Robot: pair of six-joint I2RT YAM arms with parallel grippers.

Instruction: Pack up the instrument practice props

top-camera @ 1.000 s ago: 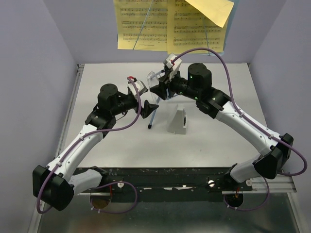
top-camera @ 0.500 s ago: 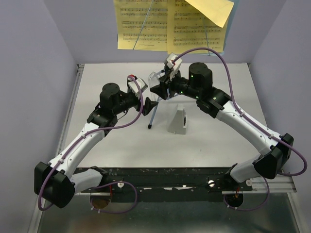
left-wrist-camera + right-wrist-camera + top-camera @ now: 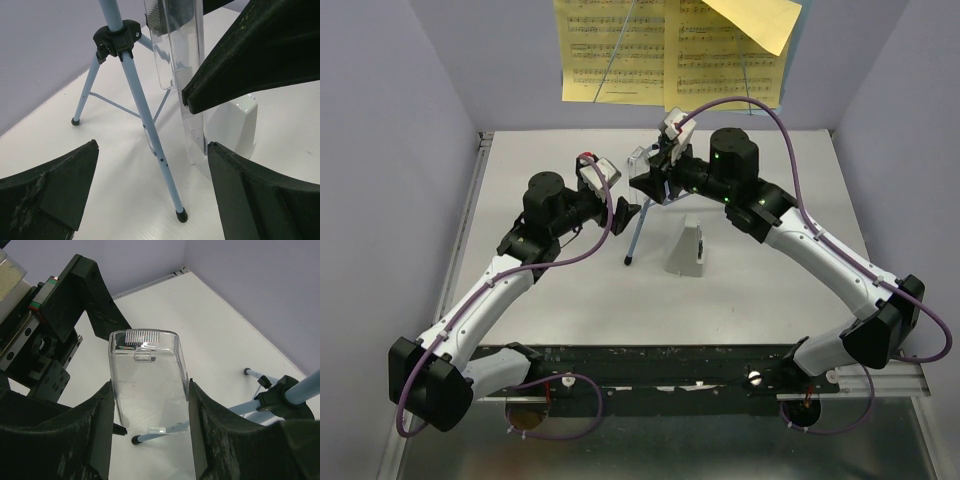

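Observation:
The light-blue music stand [image 3: 636, 228] stands mid-table on thin tripod legs [image 3: 149, 131]. Yellow sheet-music pages [image 3: 620, 50] hang at its top and cover the desk. My right gripper [image 3: 650, 180] is shut on the clear translucent plastic piece [image 3: 149, 382], holding it upright above the table beside the stand's legs. The piece also shows in the left wrist view [image 3: 192, 100]. My left gripper [image 3: 620, 212] is open and empty, high over the table. Its jaws stand either side of the near stand leg without touching it.
A white wedge-shaped block [image 3: 688, 248] stands on the table just right of the stand's legs, also seen in the left wrist view [image 3: 235, 125]. Lilac walls close in the back and both sides. The two grippers are close together.
My left gripper has drawn back slightly to the left, away from the stand leg. My right gripper still holds the plastic piece in nearly the same place.

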